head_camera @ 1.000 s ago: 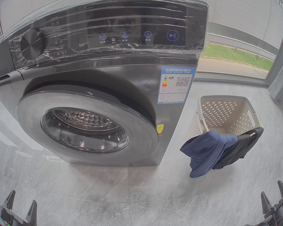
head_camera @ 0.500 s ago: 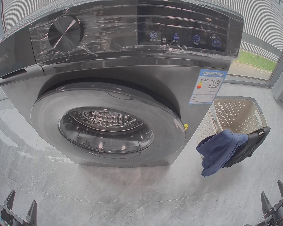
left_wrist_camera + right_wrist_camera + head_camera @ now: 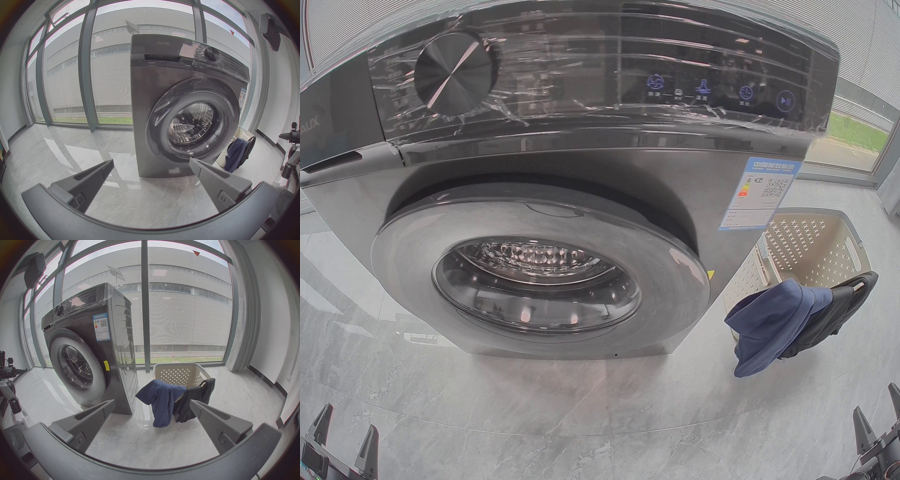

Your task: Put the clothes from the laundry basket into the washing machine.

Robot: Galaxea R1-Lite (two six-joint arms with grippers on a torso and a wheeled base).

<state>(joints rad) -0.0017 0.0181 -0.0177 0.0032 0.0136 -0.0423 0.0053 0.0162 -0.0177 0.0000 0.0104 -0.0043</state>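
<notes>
Looking from the head view: the washing machine [image 3: 550, 187] stood straight ahead, its round door [image 3: 536, 285] apparently shut.
Laundry basket [image 3: 819, 244]: on the floor [image 3: 581, 400] just beside the machine's right flank.
Clothes: a blue garment [image 3: 772, 328] and a black garment [image 3: 831, 312] were draped over the basket's near rim, hanging down its outer wall.
Left gripper [image 3: 349, 417]: low at the left, fingers spread, nothing held.
Right gripper [image 3: 875, 398]: low at the right, fingers spread and empty, well apart from the clothes.
Left wrist view: the left gripper [image 3: 150, 162] faced the washing machine [image 3: 187, 93] with open, empty jaws; the blue garment [image 3: 236, 153] lay far off to the robot's right.
Right wrist view: between the parted fingers of the right gripper [image 3: 151, 402] lay the blue garment [image 3: 161, 399], with the black garment [image 3: 193, 399] beside it on the laundry basket [image 3: 181, 374].
Deciding relation: the clothes lay ahead of the right gripper, their long axis hanging downward; the right arm was plainly nearer, the left nearer the door.
Likely order: the door probably needed opening first.
</notes>
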